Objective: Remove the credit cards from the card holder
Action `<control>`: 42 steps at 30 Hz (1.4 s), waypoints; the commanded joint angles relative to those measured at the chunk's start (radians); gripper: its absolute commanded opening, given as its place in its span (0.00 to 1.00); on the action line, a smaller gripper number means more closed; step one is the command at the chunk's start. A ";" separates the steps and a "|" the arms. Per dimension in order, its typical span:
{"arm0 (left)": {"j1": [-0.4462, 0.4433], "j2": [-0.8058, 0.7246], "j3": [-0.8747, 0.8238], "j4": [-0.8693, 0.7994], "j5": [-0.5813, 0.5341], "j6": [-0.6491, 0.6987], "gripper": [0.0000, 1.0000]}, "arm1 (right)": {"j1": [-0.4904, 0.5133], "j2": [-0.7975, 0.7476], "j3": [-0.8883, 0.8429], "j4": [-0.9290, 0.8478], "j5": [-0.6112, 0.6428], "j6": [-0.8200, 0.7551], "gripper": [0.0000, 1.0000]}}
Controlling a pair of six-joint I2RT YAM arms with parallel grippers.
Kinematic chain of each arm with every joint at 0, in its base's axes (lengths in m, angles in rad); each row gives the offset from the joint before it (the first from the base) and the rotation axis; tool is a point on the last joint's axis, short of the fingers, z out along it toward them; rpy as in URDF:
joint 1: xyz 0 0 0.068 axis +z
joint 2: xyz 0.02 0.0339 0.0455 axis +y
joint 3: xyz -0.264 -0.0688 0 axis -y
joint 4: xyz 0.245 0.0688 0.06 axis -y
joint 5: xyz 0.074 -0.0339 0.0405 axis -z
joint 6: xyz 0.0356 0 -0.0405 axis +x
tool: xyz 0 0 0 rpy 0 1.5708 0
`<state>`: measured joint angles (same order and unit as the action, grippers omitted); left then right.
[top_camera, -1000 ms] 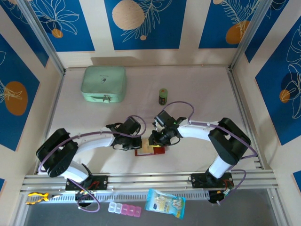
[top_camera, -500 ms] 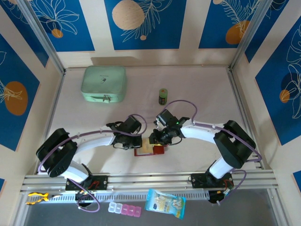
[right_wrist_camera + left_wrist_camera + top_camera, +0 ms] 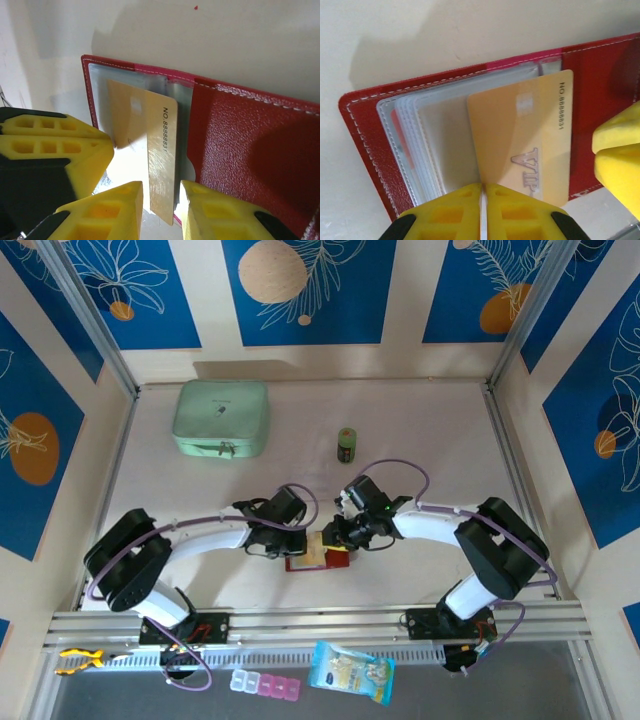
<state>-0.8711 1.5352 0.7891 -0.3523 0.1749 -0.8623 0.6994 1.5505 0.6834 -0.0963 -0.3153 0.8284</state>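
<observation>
Card holder lies open and flat near 6 o'clock on the pale table, spread so its pockets face up to me. It has a grained dark-red leather look with white stitching. My left gripper, at its 9 o'clock, is closed on a thin edge, likely to steady things; sleeve or card, I cannot tell. Clear, floppy sleeves fan in a stack. One stiff, glossy gold card juts out, and my right gripper, from 3 o'clock, straddles its end with jaws slightly apart.
</observation>
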 commanded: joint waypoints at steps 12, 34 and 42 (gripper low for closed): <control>-0.010 0.014 -0.034 -0.014 -0.014 0.012 0.10 | -0.006 0.080 -0.031 0.098 -0.078 0.021 0.24; -0.010 0.016 -0.036 -0.015 -0.017 0.008 0.10 | 0.000 0.114 -0.056 0.158 -0.104 0.035 0.15; -0.011 0.003 -0.039 -0.024 -0.028 0.008 0.10 | -0.019 0.057 -0.075 0.111 -0.078 0.008 0.12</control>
<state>-0.8711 1.5383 0.7788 -0.3317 0.1753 -0.8623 0.6907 1.6417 0.6361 0.0746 -0.4042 0.8593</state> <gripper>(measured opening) 0.100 0.122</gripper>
